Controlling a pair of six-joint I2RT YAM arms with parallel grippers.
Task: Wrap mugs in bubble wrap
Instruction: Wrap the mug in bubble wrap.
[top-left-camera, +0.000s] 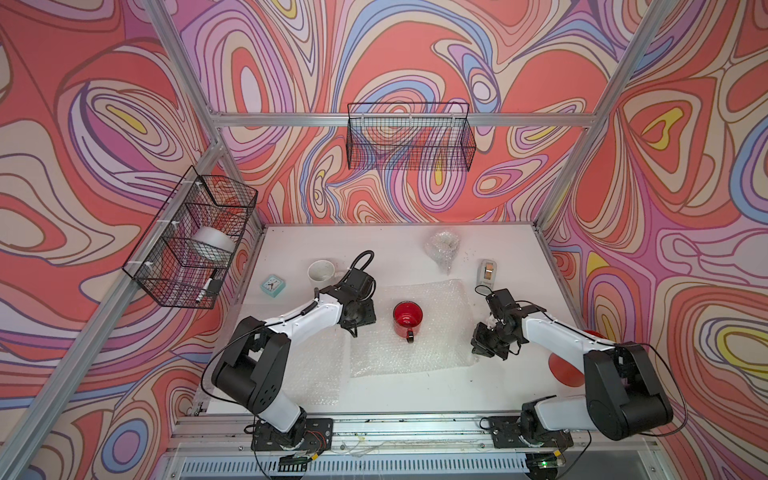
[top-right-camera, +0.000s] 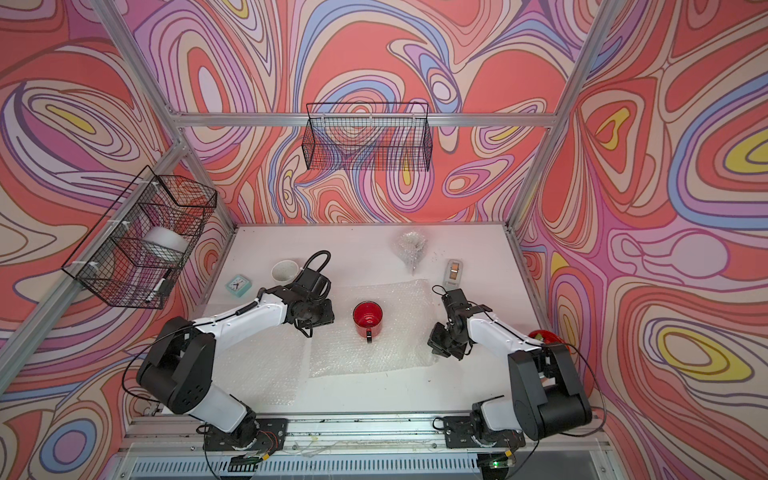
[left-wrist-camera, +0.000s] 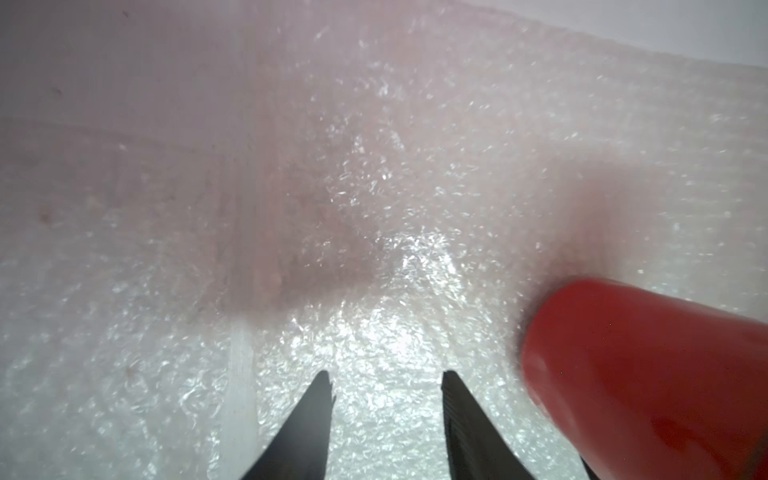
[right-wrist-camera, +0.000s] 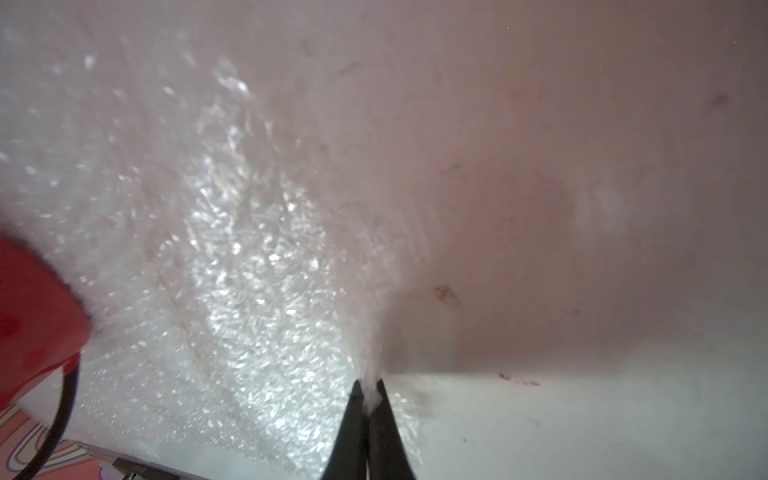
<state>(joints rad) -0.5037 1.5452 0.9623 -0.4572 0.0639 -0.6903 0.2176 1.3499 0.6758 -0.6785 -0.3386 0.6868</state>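
On bubble wrap (top-left-camera: 440, 336): red mug (top-left-camera: 408, 318) between parted left pincer (left-wrist-camera: 386, 378), wrap-pinching right pincer (right-wrist-camera: 370, 384).

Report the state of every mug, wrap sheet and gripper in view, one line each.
red mug, upright, unwrapped, on the sheet.
white mug, upright, unwrapped.
bubble wrap sheet, spread flat, one edge pinched and lifted.
second sheet, lying flat, bare.
back bundle, bunched bubble wrap; contents unclear.
left gripper, open, empty.
right gripper, shut on the sheet's edge.
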